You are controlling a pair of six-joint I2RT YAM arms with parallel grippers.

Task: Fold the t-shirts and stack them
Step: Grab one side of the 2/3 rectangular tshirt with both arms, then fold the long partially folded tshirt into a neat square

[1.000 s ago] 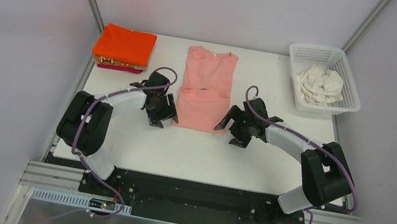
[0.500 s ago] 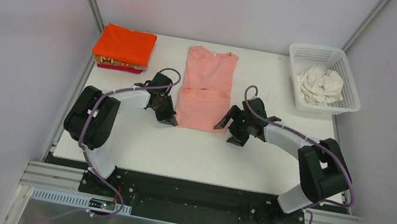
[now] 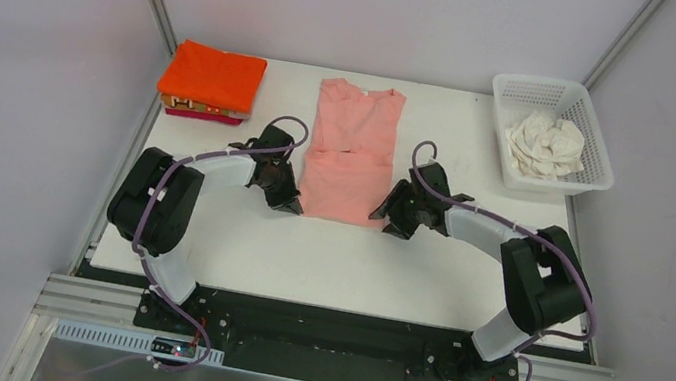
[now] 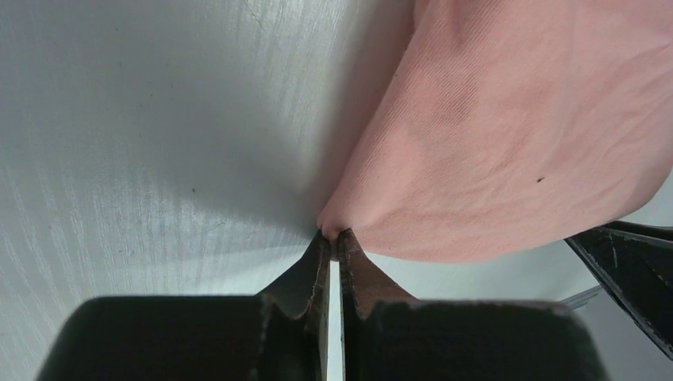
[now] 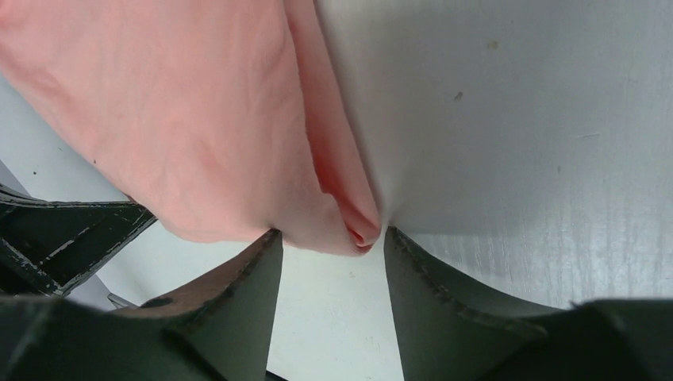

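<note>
The salmon pink t-shirt [image 3: 352, 152] lies flat on the white table [image 3: 324, 259], collar at the far end, and a fold line crosses it below the middle. From above, both near corners are hidden under the grippers.

At the shirt's near-left corner, the left gripper [image 4: 333, 238] has its fingers pressed together and pinches a small peak of cloth. At the near-right corner, the right gripper [image 5: 329, 238] stands spread, one finger on each side of the doubled hem.

Far left of the pink shirt sits a folded stack, an orange t-shirt [image 3: 214, 76] on top and a magenta one [image 3: 203, 116] below. A patterned band between them may carry lettering, but it is too small to read.

Far right of the pink shirt, a cream-white t-shirt [image 3: 545, 144] is crumpled in a lattice basket [image 3: 598, 128].
</note>
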